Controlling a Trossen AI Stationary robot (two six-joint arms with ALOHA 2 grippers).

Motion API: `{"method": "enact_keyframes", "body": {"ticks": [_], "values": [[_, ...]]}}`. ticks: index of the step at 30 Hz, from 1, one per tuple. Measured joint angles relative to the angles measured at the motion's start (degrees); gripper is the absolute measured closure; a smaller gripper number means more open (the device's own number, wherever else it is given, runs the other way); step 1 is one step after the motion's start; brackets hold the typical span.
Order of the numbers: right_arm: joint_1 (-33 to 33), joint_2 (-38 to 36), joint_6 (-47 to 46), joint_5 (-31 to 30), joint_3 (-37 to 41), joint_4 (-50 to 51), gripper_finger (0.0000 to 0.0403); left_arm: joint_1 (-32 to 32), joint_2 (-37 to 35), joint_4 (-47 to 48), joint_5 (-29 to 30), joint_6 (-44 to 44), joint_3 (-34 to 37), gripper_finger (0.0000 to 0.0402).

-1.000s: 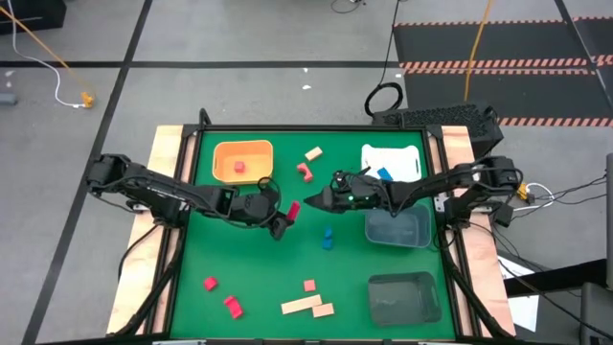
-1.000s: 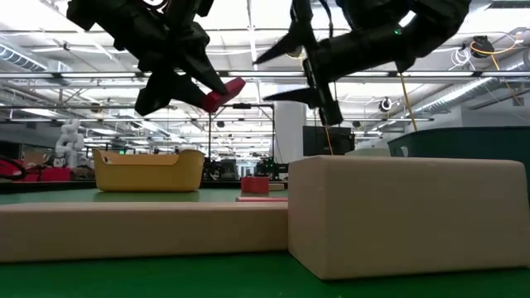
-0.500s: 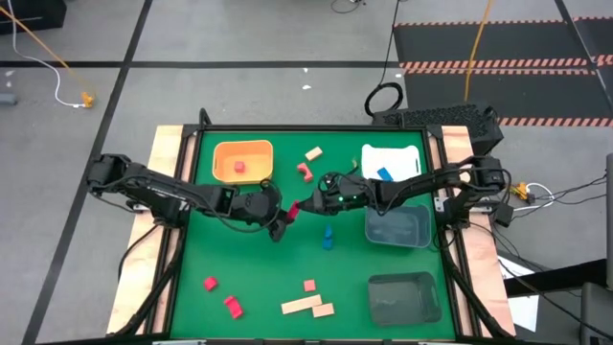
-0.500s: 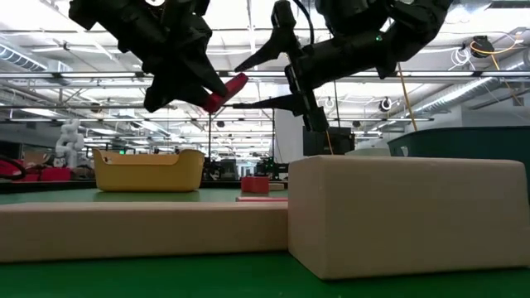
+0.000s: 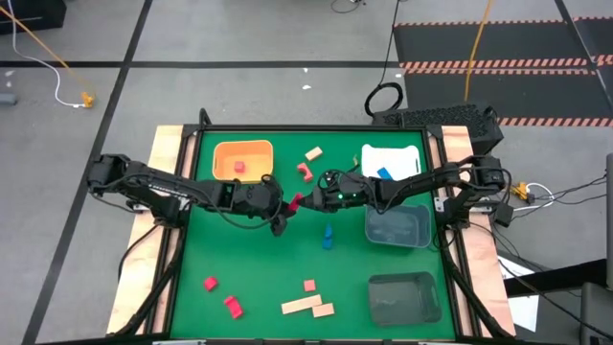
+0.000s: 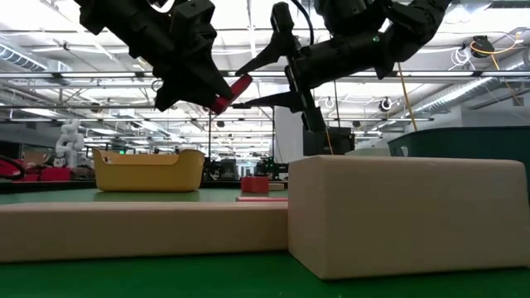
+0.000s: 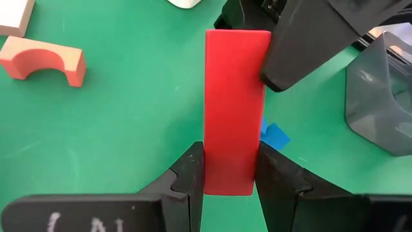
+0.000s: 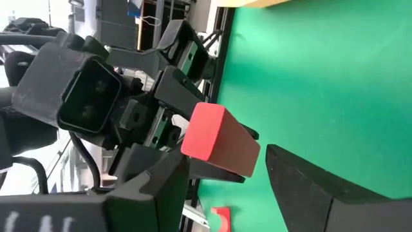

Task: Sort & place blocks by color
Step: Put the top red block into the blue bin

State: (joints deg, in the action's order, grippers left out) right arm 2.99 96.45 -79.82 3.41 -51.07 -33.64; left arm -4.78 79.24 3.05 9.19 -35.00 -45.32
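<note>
My left gripper [image 5: 284,206] is shut on a red bar block [image 5: 295,201] and holds it in the air over the middle of the table. My right gripper [image 5: 305,198] is open and reaches in from the table's right. Its two fingers stand on either side of the bar's free end [image 8: 219,138]. In the left wrist view one right finger [image 7: 302,38] lies against the bar's edge, and I cannot tell whether it touches. Loose on the green table lie a blue block [image 5: 328,236], a red arch [image 5: 306,172], a tan block [image 5: 313,153], and red and tan blocks near the front. My left gripper pinches the red bar between its two fingers at one end [image 7: 230,180], across its narrow width. The bar sticks out crosswise to the fingers. The fingers come from the table's left, slanting down. The bar is lifted clear, its free end [image 6: 242,83] tilted upward.
An orange tray [image 5: 242,149] at far left holds a red block [image 5: 238,167]. A white tray [image 5: 391,153] at far right holds a blue block [image 5: 384,173]. Two grey see-through trays [image 5: 397,230] [image 5: 404,299] stand along the right side. Tan bars [image 5: 302,305] lie near the front edge.
My right gripper has moved toward the table's left, and its open fingers now stand around the bar's free end. My left gripper has carried the red bar a little up and toward the right gripper, staying shut on it.
</note>
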Motion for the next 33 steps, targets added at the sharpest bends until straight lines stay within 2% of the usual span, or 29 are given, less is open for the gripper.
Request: {"method": "enact_keyframes", "body": {"ticks": [9,17,33], "values": [[0.81,-0.03,1.21,-4.8,0.0,-0.1,0.0208,-0.07,0.64,-0.34,0.0,-1.54,0.0,0.0296],[0.87,-0.1,1.66,-4.97,-0.02,-0.6,0.0215,0.61,0.7,-3.31,1.17,-1.25,0.0,0.0296],[0.89,0.03,2.29,-5.04,0.04,0.04,0.0334,1.92,0.7,-3.15,3.42,-0.95,0.0,0.0296]]}}
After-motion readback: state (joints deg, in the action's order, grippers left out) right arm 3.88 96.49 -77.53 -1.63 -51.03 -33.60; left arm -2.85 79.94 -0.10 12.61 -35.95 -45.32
